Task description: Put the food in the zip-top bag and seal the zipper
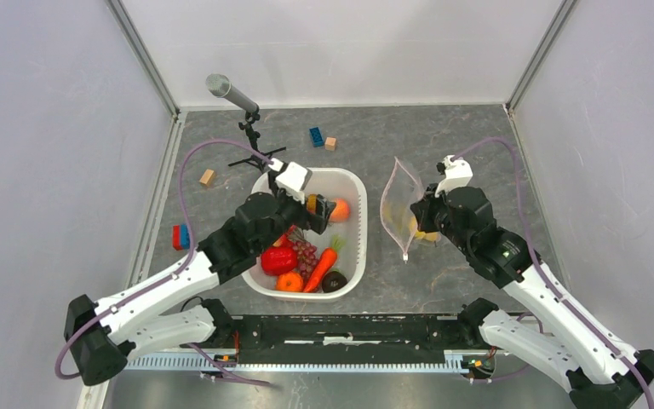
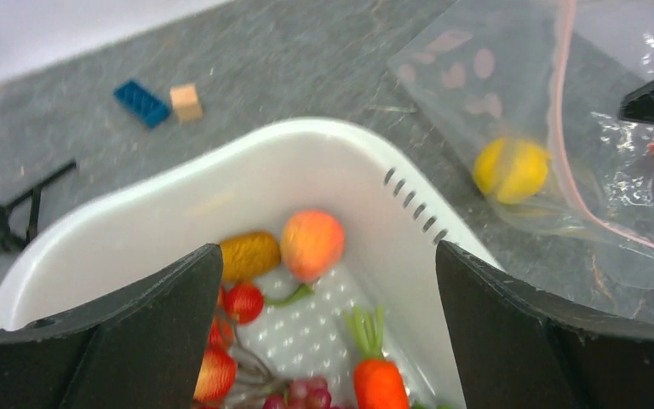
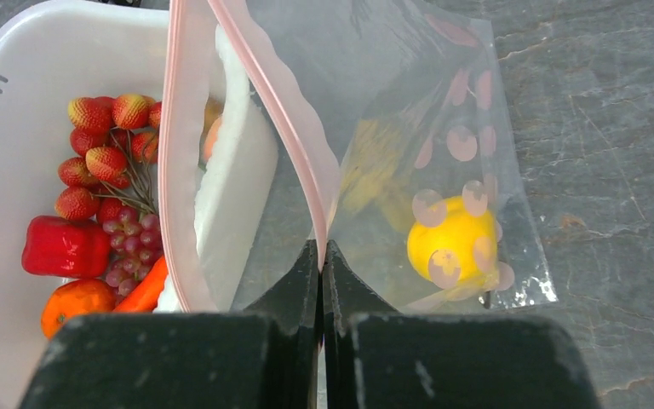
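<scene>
Top external view: left jaws spread empty above small toy food (image 1: 278, 260) in white plastic basin (image 1: 359, 234); right jaws clenched on pink zipper strip (image 3: 170, 128), holding clear dotted zip-top bag (image 1: 398, 198) agape just right.

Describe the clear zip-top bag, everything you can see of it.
The clear plastic zip-top bag looks thin, glossy and crinkled, and is printed with pale pink dots. A pale pink zipper strip runs along its mouth, which gapes open beside the white plastic basin. The right gripper is shut on one lip of the mouth, holding that edge up, while the far end lies on the grey table. One round yellow toy fruit sits inside.
</scene>
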`<state>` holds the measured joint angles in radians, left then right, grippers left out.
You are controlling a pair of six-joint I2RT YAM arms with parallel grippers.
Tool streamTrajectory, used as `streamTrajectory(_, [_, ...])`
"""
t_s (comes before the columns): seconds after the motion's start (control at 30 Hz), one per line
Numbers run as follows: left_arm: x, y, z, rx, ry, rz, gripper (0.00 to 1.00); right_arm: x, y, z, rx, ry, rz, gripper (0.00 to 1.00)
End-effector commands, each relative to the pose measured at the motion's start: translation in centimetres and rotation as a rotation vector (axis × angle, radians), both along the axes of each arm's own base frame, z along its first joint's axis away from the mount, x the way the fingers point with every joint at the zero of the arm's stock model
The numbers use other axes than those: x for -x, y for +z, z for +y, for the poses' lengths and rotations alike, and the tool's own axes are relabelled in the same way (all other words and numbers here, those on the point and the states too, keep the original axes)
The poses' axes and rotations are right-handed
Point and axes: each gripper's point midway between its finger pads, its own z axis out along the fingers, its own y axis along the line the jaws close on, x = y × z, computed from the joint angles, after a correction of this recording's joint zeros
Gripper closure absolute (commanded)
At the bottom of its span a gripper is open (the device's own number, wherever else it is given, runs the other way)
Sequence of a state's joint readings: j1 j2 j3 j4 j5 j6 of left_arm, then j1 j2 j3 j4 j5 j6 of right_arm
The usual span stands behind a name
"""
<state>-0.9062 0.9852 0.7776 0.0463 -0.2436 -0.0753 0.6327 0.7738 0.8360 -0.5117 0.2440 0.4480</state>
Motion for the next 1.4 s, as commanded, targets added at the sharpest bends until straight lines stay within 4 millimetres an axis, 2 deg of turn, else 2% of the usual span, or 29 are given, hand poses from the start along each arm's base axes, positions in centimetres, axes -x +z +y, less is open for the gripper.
streamTrajectory(0.0, [-0.1,-2.2,2.7,0.067,0.121,0.159,0.0,-0.7,0.6,1.4,-0.047,0.04,-0.038,1.0])
streamTrajectory(0.27, [-1.3,-9.9,6.2,-0.108,0.375,0.385,0.02,-0.7,0.0,1.9,-0.052,0.057,-0.03,1.0])
streamTrajectory(0.47, [-2.2,-14.1,6.9,-0.176,0.487,0.478,0.01,-0.5,0.0,1.6,-0.057,0.05,-0.036,1.0])
streamTrajectory(0.6, [-3.0,-16.0,8.0,-0.271,0.567,0.481,0.0,-0.3,-0.2,1.6,-0.061,0.053,-0.032,1.0])
streamTrajectory(0.8, [-3.8,-19.3,7.9,-0.339,0.584,0.521,0.02,-0.3,-0.3,1.8,-0.068,0.061,-0.032,1.0])
streamTrajectory(0.97, [-3.7,-21.3,7.7,-0.369,0.581,0.555,0.11,-0.2,-0.4,1.8,-0.07,0.065,-0.034,1.0])
streamTrajectory(1.1, [-3.6,-22.0,7.4,-0.371,0.565,0.57,0.3,-0.2,-0.5,1.8,-0.066,0.064,-0.034,1.0])
streamTrajectory(1.17, [-3.7,-22.0,7.3,-0.375,0.556,0.567,0.39,-0.2,-0.5,1.8,-0.069,0.063,-0.036,1.0])
streamTrajectory(1.3, [-3.7,-20.9,7.3,-0.366,0.548,0.547,0.67,-0.1,-0.4,1.7,-0.072,0.062,-0.04,1.0])
streamTrajectory(1.37, [-3.8,-20.0,7.3,-0.347,0.541,0.532,0.68,-0.1,-0.4,1.7,-0.074,0.061,-0.042,1.0])
